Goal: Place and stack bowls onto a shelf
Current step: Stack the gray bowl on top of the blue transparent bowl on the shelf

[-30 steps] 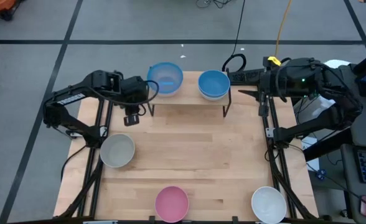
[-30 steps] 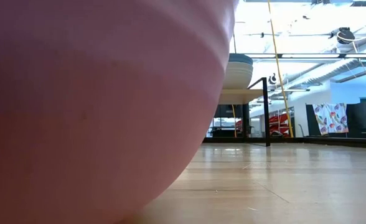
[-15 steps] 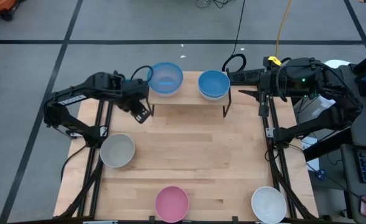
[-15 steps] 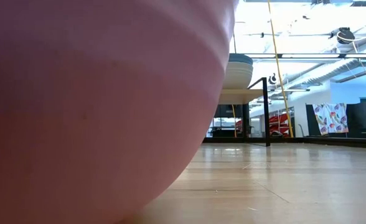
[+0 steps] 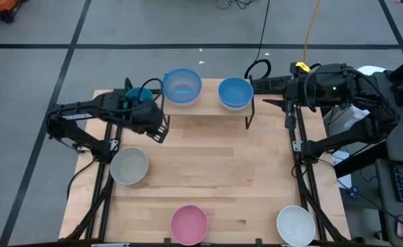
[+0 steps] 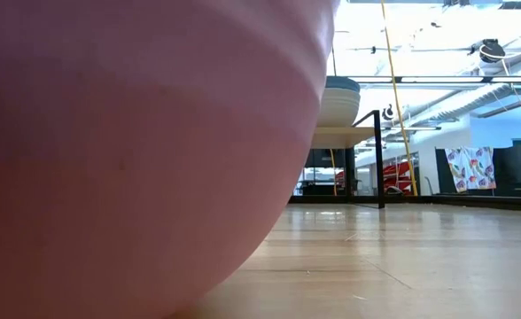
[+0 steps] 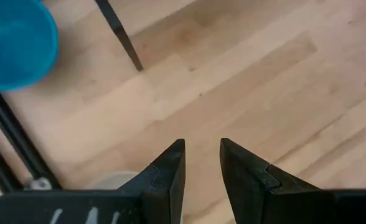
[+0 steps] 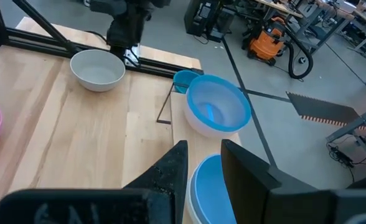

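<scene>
The shelf stands at the table's far edge on thin black legs. On it rest a light blue bowl and, to its right, a blue bowl nested in a white one. A teal bowl sits on the table left of the shelf. On the tabletop sit a grey-white bowl, a pink bowl and a white bowl. My left gripper points down over bare wood near the shelf's left legs, open and empty. My right gripper hovers open beside the shelf's right end.
Black frame rails run along the table's left and right sides. Bare wood lies between the shelf and the near bowls. In the low view the pink bowl fills the left half, with the shelf's leg beyond.
My left gripper has swung a little toward the table's near edge, away from the far left corner, and has rolled about its own axis while staying open. The teal bowl, hidden under the arm before, now shows behind it. My right arm has kept still.
</scene>
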Robot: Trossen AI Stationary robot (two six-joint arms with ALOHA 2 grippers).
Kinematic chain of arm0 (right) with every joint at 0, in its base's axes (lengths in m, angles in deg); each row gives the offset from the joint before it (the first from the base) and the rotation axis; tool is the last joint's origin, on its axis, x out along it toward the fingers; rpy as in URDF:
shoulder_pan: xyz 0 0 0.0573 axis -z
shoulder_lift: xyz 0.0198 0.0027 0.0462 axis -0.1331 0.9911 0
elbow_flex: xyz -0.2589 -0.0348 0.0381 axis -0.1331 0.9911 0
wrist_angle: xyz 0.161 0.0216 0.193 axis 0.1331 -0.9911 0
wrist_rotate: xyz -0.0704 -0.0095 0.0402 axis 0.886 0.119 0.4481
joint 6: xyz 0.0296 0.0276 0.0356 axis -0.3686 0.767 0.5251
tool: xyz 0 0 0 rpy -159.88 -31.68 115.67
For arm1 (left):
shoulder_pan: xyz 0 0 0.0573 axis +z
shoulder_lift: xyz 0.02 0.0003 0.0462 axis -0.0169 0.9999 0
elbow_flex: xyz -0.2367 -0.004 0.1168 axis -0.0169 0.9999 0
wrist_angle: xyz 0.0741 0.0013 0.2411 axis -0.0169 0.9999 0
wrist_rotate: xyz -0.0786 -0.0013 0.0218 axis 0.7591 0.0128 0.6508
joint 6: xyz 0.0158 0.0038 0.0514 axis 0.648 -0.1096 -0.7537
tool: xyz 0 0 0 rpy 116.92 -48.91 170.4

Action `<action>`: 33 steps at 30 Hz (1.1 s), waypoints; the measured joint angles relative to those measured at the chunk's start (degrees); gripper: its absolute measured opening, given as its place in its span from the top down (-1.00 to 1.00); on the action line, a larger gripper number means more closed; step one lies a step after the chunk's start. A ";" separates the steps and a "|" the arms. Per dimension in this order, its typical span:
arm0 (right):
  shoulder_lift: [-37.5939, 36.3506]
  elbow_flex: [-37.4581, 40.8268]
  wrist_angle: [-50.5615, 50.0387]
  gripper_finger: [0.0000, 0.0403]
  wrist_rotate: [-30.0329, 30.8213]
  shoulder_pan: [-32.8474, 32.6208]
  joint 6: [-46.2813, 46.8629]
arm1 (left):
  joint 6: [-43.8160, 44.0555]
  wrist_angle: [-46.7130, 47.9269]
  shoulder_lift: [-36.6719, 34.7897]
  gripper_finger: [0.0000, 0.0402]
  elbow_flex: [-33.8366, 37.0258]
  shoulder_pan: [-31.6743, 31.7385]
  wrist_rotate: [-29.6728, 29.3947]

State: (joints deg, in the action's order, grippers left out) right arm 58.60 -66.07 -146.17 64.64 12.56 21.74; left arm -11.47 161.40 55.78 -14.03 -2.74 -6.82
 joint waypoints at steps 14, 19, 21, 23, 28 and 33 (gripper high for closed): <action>-0.55 0.01 -0.61 0.56 -0.09 0.00 -7.36 | 26.65 -1.08 0.46 0.73 17.29 -12.76 7.30; -0.64 0.02 -0.60 0.56 -0.11 0.01 -9.35 | 27.73 -4.78 0.48 0.74 22.82 -14.99 9.81; -0.68 0.02 -0.59 0.56 -0.13 0.00 -9.96 | 27.52 -5.82 0.48 0.74 24.40 -15.33 9.89; -0.66 0.02 -0.59 0.56 -0.13 0.00 -10.02 | 27.07 -6.10 0.48 0.74 25.76 -15.50 9.89; -0.66 0.02 -0.57 0.56 -0.13 0.00 -10.05 | 26.11 -6.15 0.48 0.71 29.71 -15.17 12.26; -0.66 0.01 -0.57 0.56 -0.15 0.00 -10.07 | 23.91 -7.19 0.48 0.57 33.61 -14.42 17.56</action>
State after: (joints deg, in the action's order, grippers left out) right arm 57.95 -66.06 -146.75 64.49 12.56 11.67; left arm 12.45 154.21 56.26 19.58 -17.16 10.73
